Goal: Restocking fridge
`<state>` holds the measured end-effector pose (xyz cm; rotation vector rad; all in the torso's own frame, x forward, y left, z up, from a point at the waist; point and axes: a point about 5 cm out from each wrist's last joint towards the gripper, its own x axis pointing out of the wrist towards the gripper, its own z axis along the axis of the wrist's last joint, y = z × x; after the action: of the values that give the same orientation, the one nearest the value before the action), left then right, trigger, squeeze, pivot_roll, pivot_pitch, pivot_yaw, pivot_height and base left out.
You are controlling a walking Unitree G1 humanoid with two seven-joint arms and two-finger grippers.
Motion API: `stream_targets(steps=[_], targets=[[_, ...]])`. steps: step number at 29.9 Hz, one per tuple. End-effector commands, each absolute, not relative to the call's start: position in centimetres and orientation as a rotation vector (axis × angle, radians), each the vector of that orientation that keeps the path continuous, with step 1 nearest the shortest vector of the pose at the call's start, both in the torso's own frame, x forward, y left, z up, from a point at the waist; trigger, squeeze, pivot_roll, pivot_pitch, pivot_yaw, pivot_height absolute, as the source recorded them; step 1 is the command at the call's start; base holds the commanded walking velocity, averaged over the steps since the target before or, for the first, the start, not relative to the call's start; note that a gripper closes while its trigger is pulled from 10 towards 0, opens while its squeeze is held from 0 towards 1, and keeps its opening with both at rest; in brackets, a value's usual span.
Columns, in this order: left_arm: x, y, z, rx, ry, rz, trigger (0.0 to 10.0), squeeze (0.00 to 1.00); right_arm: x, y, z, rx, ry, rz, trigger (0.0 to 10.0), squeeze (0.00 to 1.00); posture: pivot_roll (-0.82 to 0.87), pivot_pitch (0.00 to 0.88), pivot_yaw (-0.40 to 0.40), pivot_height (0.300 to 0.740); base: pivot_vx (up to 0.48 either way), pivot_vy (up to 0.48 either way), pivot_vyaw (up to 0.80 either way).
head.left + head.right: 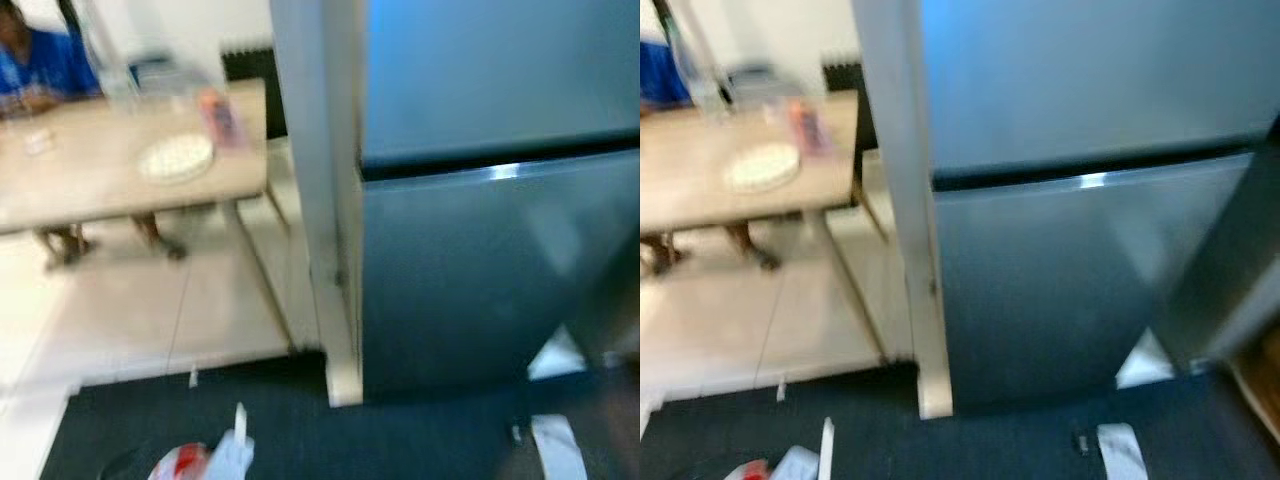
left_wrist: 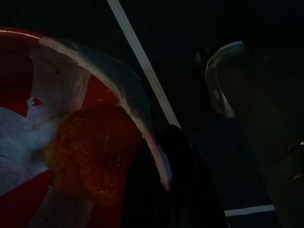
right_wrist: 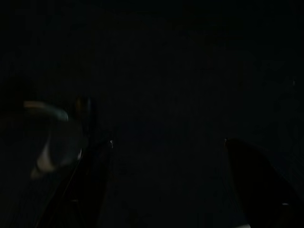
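Observation:
A tall silver fridge [image 1: 480, 250] stands before me, blurred, with its upper and lower doors both shut. Low at the picture's edge is a red and white bowl. In the left wrist view the same bowl [image 2: 28, 142] has an orange lump [image 2: 90, 152] inside it. My left gripper [image 2: 147, 161] is shut on the bowl's edge, one black finger [image 2: 175, 185] lying against it. The right wrist view is very dark. My right gripper [image 3: 166, 185] is open there, its two fingers apart with nothing between them.
To the left stands a wooden table [image 1: 90, 195] with a white plate [image 1: 176, 157] and a red packet [image 1: 222, 118] on it. A person in blue [image 1: 40, 65] sits behind it. Underfoot, a dark mat [image 1: 300, 430] carries white tape strips [image 1: 558, 445]. Pale tiles [image 1: 150, 310] lie beyond.

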<state>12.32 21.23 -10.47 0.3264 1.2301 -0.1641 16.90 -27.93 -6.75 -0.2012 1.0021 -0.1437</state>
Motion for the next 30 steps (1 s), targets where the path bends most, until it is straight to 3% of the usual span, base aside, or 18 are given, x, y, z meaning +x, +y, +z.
stream_targets(steps=[1, 3, 4, 6, 10, 11, 13, 19, 23, 30], targets=[[12.1, 21.0, -10.6, 0.319, 1.236, -0.172, 10.0, 0.0, 18.4, -27.4, -6.1, -0.177, 0.936, -0.103, 10.0, 0.0, -0.01, 0.0, 0.028, 0.74, 0.0, 0.0, 0.0], [12.1, 21.0, -10.6, 0.319, 1.236, -0.173, 10.0, 0.0, 19.2, -27.2, -5.7, -0.172, 0.903, -0.081, 10.0, 0.0, -0.01, 0.0, 0.028, 0.74, 0.0, 0.0, 0.0], [12.0, 21.0, -10.6, 0.318, 1.237, -0.174, 10.0, 0.0, 22.5, -25.6, -4.0, -0.088, 0.781, 0.081, 10.0, 0.0, -0.01, 0.0, 0.03, 0.74, 0.0, 0.0, 0.0], [12.0, 21.0, -10.6, 0.317, 1.237, -0.173, 10.0, 0.0, 24.6, -24.1, -2.6, -0.042, 0.704, 0.25, 10.0, 0.0, -0.01, 0.0, 0.03, 0.74, 0.0, 0.0, 0.0], [12.0, 21.0, -10.6, 0.315, 1.237, -0.171, 10.0, 0.0, 26.8, -22.7, -0.6, 0.018, 0.606, 0.416, 10.0, 0.0, -0.01, 0.0, 0.03, 0.74, 0.0, 0.0, 0.0], [12.0, 21.0, -10.6, 0.315, 1.237, -0.171, 10.0, 0.0, 27.2, -22.5, -0.1, 0.037, 0.579, 0.445, 10.0, 1.0, -0.01, 0.0, 0.03, 0.74, 0.0, 0.0, 0.0], [12.0, 20.9, -10.6, 0.313, 1.237, -0.17, 10.0, 0.0, 28.7, -21.5, 1.7, 0.131, 0.498, 0.567, 10.0, 1.0, -0.01, 0.0, 0.024, 0.74, 0.0, 0.0, 0.0], [12.0, 20.8, -10.6, 0.31, 1.236, -0.168, 10.0, 0.0, 31.1, -20.0, 5.2, 0.159, 0.35, 0.741, 10.0, 1.0, -0.01, 0.0, 0.018, 0.74, 0.0, 0.0, 0.0], [12.4, 21.0, -10.5, 0.325, 1.228, -0.167, 10.0, 0.0, 32.6, -18.1, 8.9, 0.067, 0.222, 0.974, 10.0, 1.0, -0.01, 0.0, 0.012, 0.74, 0.0, 0.0, 0.0], [12.5, 21.3, -10.4, 0.333, 1.225, -0.168, 10.0, 0.0, 34.0, -16.2, 11.9, -0.094, 0.129, 1.059, 10.0, 1.0, -0.01, 0.0, 0.012, 0.74, 0.0, 0.0, 0.0]])
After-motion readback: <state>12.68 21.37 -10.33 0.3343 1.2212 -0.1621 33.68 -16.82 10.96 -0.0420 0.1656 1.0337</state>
